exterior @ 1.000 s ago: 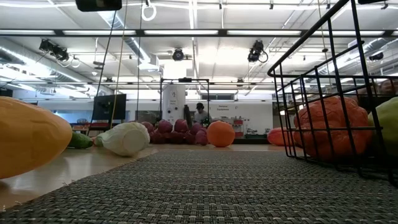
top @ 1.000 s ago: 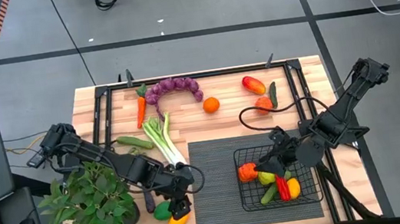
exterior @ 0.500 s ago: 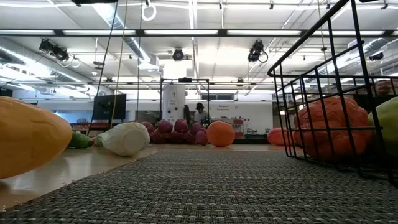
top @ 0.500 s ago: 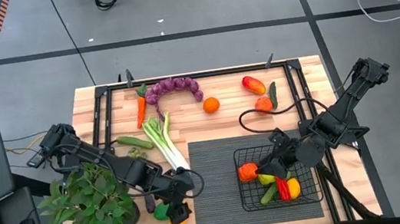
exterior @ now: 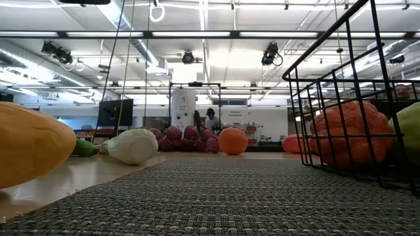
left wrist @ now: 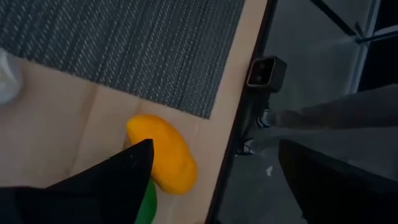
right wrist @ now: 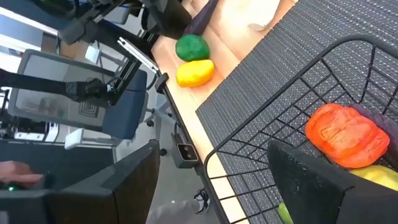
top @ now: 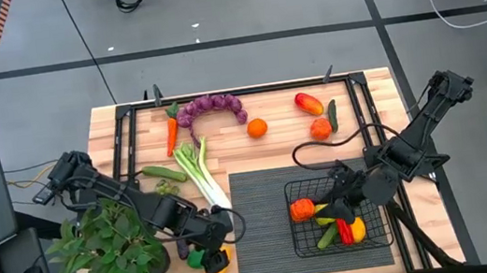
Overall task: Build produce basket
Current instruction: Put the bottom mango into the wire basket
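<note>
1. Left pincer [top: 211, 260] is down at the near-left part of the tabletop [top: 369, 84], just off the left edge of the ribbed mat [top: 263, 211], right over two loose produce pieces: a yellow pepper [top: 216, 272] and a green piece [top: 199, 255].
2. Left wrist view: pincer fingers spread wide, nothing between them. The yellow pepper [left wrist: 163, 153] lies just ahead of one fingertip [left wrist: 138, 159], with the green piece [left wrist: 147, 201] tucked against that finger.
3. Key relation: the yellow pepper sits on bare wood between the mat edge and the near tabletop rim, its long axis slanting across the wrist view rather than lined up with the fingers. My read: the pincer needs to straddle its short width.
4. Basket [top: 307, 245] stands on the mat's right half, well apart from the left pincer, across the mat. It already holds an orange-red piece [top: 302, 210] plus yellow, green and red ones.
5. Right pincer [top: 338, 205] hovers over the basket, fingers apart, empty. It is far from the yellow pepper; the left arm is clearly the nearer one for it.
6. Still loose at the far side: grapes [top: 209, 107], carrot [top: 171, 135], leek [top: 199, 172], orange [top: 257, 127].
</note>
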`<state>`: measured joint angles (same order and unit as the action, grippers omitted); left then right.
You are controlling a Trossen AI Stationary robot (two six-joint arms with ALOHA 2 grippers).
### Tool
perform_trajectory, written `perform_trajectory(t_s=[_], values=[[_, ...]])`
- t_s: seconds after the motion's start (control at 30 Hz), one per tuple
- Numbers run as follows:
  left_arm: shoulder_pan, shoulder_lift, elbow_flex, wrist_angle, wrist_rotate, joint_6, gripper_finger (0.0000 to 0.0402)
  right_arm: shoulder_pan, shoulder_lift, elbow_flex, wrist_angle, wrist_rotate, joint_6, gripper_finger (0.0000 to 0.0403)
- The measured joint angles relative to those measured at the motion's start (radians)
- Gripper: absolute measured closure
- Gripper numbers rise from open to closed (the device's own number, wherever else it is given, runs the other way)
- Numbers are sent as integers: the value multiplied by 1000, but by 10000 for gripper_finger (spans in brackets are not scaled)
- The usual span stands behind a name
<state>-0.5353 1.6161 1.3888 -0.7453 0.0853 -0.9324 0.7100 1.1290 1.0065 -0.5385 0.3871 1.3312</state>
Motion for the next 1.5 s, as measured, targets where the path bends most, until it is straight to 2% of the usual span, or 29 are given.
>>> perform_trajectory(t_s=[0.37,0.57,1.13,1.5], values=[[-43,22,0,-122,36,-1,49,1,0,0,-1,-4,-49,104],[-18,74,0,-120,26,-51,49,1,0,0,-3,-10,-52,104],[0,230,0,-68,32,-41,49,1,0,0,-3,-15,-47,104],[4,247,-1,-59,66,-73,49,12,0,0,-3,-22,-26,104]])
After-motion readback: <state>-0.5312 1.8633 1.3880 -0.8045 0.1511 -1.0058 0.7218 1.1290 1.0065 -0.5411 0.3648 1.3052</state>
